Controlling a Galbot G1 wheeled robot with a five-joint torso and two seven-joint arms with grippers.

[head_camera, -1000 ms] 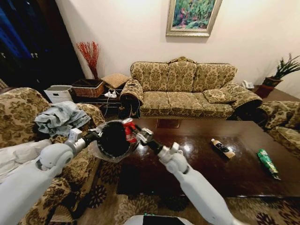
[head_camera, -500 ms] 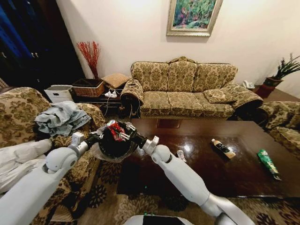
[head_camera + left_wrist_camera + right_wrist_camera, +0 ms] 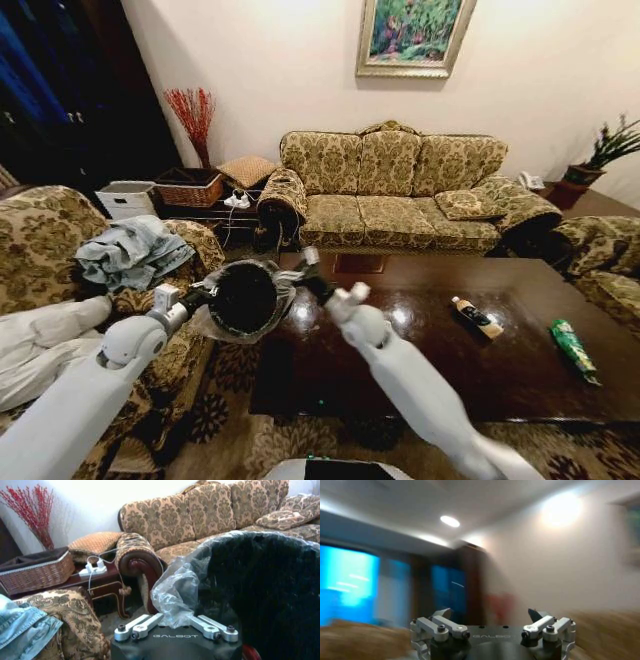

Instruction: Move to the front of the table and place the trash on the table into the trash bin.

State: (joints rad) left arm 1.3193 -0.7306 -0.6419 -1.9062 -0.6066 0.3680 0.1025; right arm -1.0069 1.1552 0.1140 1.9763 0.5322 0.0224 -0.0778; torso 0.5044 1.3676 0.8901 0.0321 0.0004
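Small round black bin lined with crinkly clear plastic (image 3: 243, 297), gripped at its bagged rim by the left end effector (image 3: 175, 625), held in the air at the left edge of the large dark glossy wood desk (image 3: 420, 360). Right end effector (image 3: 491, 624) released and empty, fingers apart, raised beside the bin's mouth near the desk's left edge. Dark bottle with white cap (image 3: 476, 317) lying toward the right of the desk top, green bottle (image 3: 572, 348) near its right edge; no cans to be seen on the desk.

Likely risks: the slippery liner sliding in the pinch and letting the bin sag or tip; the long reach across the desk to the far bottles nudging them, round as they are, off the right edge.

Patterned sofa (image 3: 390, 190) behind the far edge, floral armchair with a blue cloth (image 3: 130, 252) at the left; the bin itself held closest to the right arm's path.
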